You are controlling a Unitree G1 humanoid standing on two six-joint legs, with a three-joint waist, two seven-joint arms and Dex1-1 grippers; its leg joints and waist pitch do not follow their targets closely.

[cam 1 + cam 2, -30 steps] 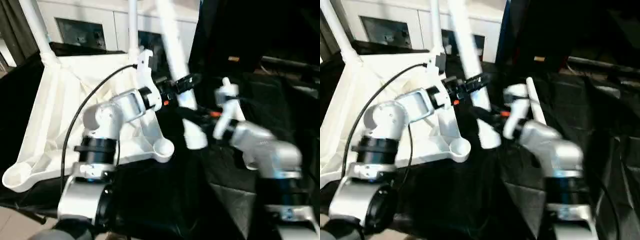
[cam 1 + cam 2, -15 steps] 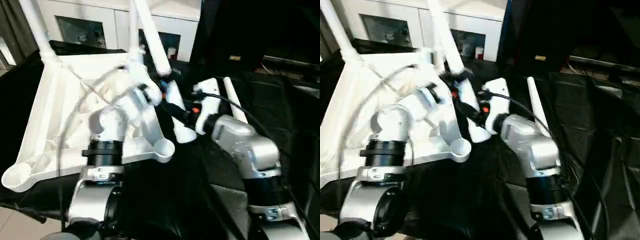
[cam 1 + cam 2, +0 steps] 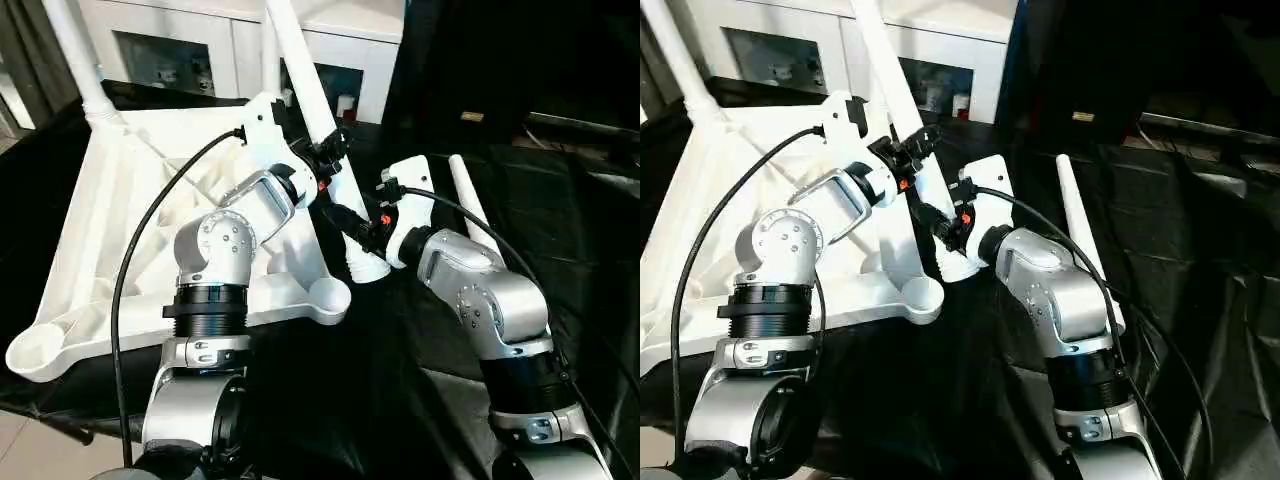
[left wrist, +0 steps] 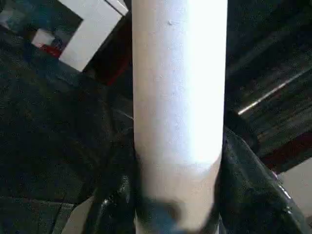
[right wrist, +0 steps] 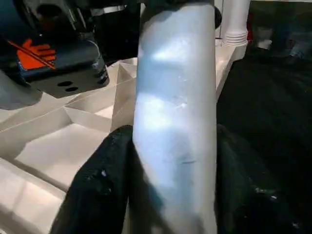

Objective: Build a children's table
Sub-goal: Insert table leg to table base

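Already two legs stand in the far corner sockets of the upturned tabletop, which lies ribbed side up on the black-draped table: one at the far left corner, another at the far right corner. The two near sockets are bare, the near-left one and the near-right one.

Just right of the tabletop's right edge, both arms hold a third leg, tilted with its top leaning far and left and its wide open end low, near the near-right socket but beside it, not over it. The left gripper is closed round the leg higher up; its wrist view shows the black fingers pressed on either side of the tube. The right gripper is clamped on the same leg lower down, near the wide end, with its pads likewise flanking the tube. A fourth leg lies loose on the black cloth at the right.

The likely step is seating this leg in the near-right socket. The risk is misalignment: brought down tilted, the end could catch the socket rim and push the light tabletop across the cloth, or jam crooked. With two grippers on one smooth tube, uneven motion could make it twist or slip.
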